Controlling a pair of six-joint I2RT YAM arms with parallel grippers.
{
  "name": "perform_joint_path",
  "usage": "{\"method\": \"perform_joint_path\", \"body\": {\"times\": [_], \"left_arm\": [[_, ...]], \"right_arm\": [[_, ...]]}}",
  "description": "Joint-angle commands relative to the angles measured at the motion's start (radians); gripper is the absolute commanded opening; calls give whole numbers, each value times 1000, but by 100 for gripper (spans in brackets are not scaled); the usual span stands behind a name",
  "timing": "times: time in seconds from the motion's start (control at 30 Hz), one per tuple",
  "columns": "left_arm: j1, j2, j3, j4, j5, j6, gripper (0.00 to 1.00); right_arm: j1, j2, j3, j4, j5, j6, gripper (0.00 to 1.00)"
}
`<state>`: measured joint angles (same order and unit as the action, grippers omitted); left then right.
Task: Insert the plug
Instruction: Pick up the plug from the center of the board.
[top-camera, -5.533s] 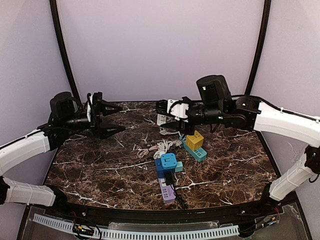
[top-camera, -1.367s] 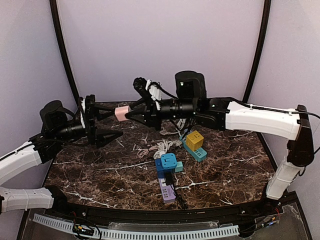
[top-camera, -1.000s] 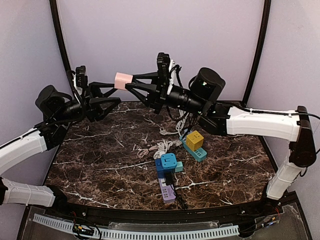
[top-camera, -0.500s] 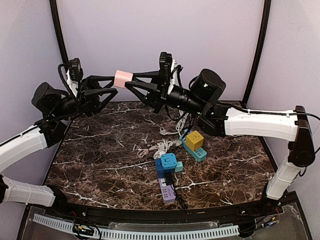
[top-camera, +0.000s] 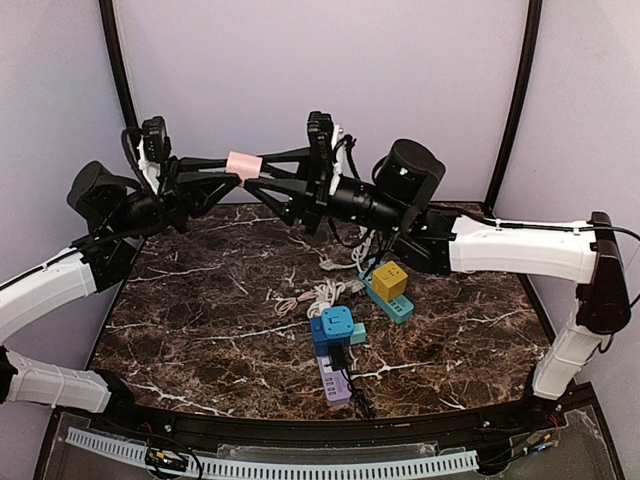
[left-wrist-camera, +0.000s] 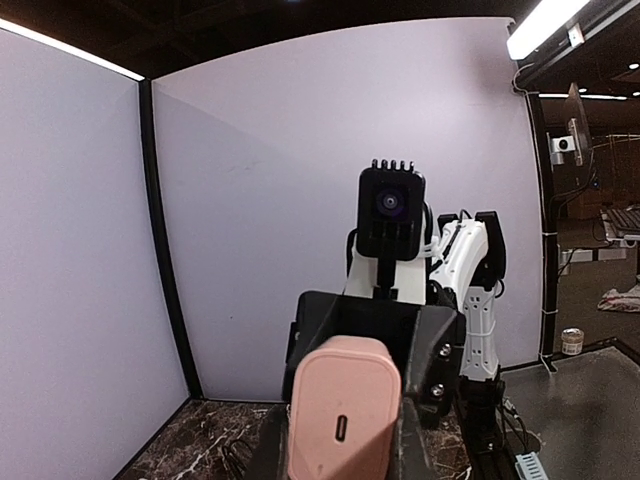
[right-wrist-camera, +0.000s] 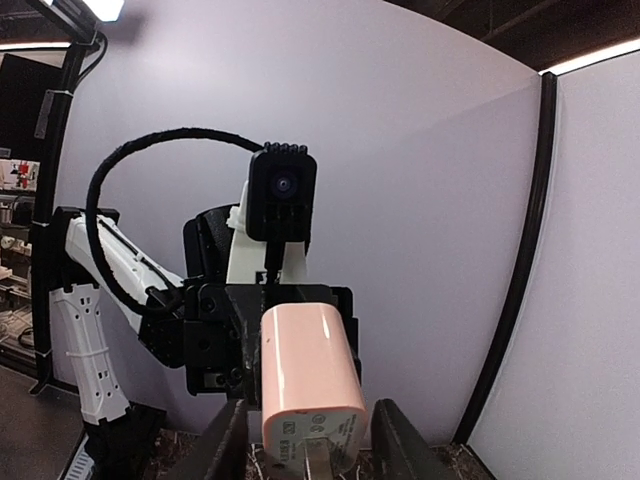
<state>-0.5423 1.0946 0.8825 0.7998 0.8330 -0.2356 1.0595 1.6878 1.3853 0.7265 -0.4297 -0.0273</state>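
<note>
1. Top external: High above the marble table (top-camera: 200, 330), a pink charger (top-camera: 243, 164) hangs in mid-air. The left gripper (top-camera: 230, 170) clamps it and the right gripper (top-camera: 262, 172) opens around it, tips close together. The purple power strip (top-camera: 336, 386) and the teal power strip (top-camera: 398, 305) lie well below, near a coiled white cable (top-camera: 318, 296). If one side lets go before the other has a firm hold, the charger would likely drop and bounce out of reach.

2. Left wrist: The charger fills the lower centre with its small port facing the lens. The right gripper's black body sits directly behind it. The left arm's own grip is cropped at the bottom edge, but it is clamped on the charger. A pinch on a corner instead of the flat sides could twist the charger.

3. Right wrist: The right arm's fingers (right-wrist-camera: 226, 445) stand open on either side of the charger's base and no longer hold it. What looks like a prong points toward the lens. The two grippers are nose to nose, so a small misjudgement could knock them together. A skewed hold could also leave the prongs askew for the socket.
</note>
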Motion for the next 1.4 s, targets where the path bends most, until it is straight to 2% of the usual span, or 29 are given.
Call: {"method": "perform_joint_path", "body": {"times": [0.0, 0.07, 0.1, 0.13, 0.23, 0.37, 0.6, 0.73, 0.87, 1.1, 1.2, 1.23, 1.3, 1.33, 1.37], "left_arm": [[-7, -36, 22, -215, -2, 106, 1], [-7, -47, 34, -361, -9, 225, 0], [-6, -49, 37, -407, -14, 315, 0], [-6, -55, 43, -495, -25, 359, 0], [-7, -61, 54, -619, -38, 523, 1], [-7, -47, 78, -718, -66, 603, 1], [-7, -36, 92, -762, -81, 620, 1], [-8, -33, 92, -768, -80, 619, 1], [-8, -34, 89, -766, -70, 617, 0], [-8, -35, 81, -787, -59, 649, 1], [-8, -35, 79, -793, -58, 666, 1], [-8, -36, 79, -792, -54, 668, 0], [-8, -43, 73, -774, -41, 668, 1], [-8, -56, 58, -757, -36, 651, 4], [-8, -64, 46, -708, -35, 634, 33]], "right_arm": [[2, -66, 28, -302, 48, -99, 62], [1, -111, 67, -521, 65, -194, 72], [1, -127, 94, -638, 79, -234, 73], [2, -138, 124, -735, 97, -268, 73], [4, -137, 219, -993, 156, -344, 70], [17, -95, 300, -1155, 224, -428, 69], [27, 12, 426, -1247, 230, -521, 65], [27, 63, 481, -1270, 217, -546, 60], [28, 87, 500, -1262, 220, -555, 48], [28, 113, 514, -1255, 211, -554, 22], [27, 121, 520, -1258, 201, -550, 3], [26, 124, 520, -1257, 202, -550, 0], [21, 120, 519, -1247, 204, -537, 0], [17, 114, 516, -1238, 198, -526, 0], [11, 104, 510, -1220, 188, -511, 0]]}}
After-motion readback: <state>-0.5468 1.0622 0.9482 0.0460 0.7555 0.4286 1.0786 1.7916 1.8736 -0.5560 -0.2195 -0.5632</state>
